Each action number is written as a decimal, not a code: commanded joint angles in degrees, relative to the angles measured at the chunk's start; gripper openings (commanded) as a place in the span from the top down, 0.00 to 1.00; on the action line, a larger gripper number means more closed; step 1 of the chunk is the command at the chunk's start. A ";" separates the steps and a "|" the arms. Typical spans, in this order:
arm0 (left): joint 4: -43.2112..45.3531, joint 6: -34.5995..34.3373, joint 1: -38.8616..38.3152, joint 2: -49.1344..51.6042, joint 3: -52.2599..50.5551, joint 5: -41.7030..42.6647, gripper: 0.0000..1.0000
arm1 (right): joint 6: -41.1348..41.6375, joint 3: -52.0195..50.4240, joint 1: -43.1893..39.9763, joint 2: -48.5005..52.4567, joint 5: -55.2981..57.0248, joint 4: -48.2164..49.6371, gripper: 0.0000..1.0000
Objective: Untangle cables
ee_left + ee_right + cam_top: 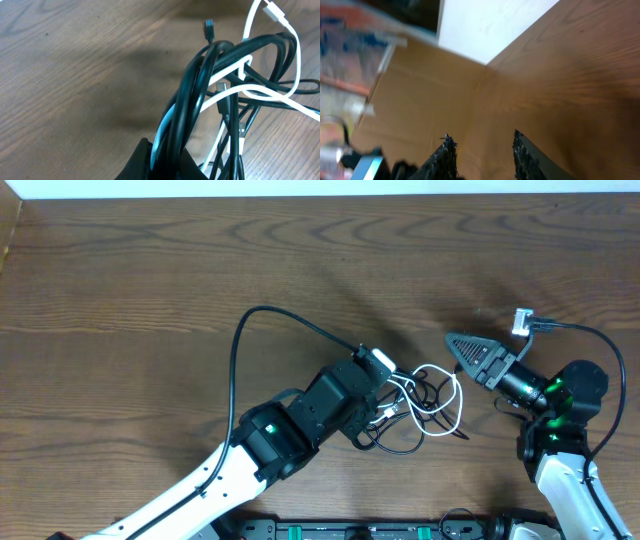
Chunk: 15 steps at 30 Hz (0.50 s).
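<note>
The cables lie as one tangle of thin black cords and a white cord at the table's middle right. My left gripper reaches into the tangle's left side. In the left wrist view this gripper is shut on a bundle of black cables, which rises from its jaws. The white cable loops through the bundle, and a small black plug end sticks up. My right gripper hovers just above and right of the tangle, pointing left. In its own view the right gripper is open, with only bare wood between its fingers.
The thick black cord of the left arm arcs over the table's centre. Another cord curves behind the right arm. The wooden table ends at a white wall at the back. A black rail runs along the front edge.
</note>
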 commanded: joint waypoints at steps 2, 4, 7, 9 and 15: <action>0.37 5.60 0.04 1.07 0.44 0.94 0.93 | -6.84 0.79 -0.22 -0.31 -6.67 0.22 0.60; 0.50 9.60 0.04 1.18 0.44 0.94 0.92 | -7.87 0.79 -0.22 -0.31 -6.97 0.20 0.59; 0.83 16.46 0.04 1.18 0.44 0.17 0.93 | -7.89 0.79 -0.15 -0.31 -8.79 0.20 0.61; 0.94 19.37 0.04 1.18 0.44 -3.61 0.93 | -8.83 0.79 0.26 -0.31 -10.62 0.20 0.62; 1.16 27.21 0.04 1.18 0.44 -10.08 0.92 | -10.86 0.79 3.63 -0.31 -12.37 0.17 0.61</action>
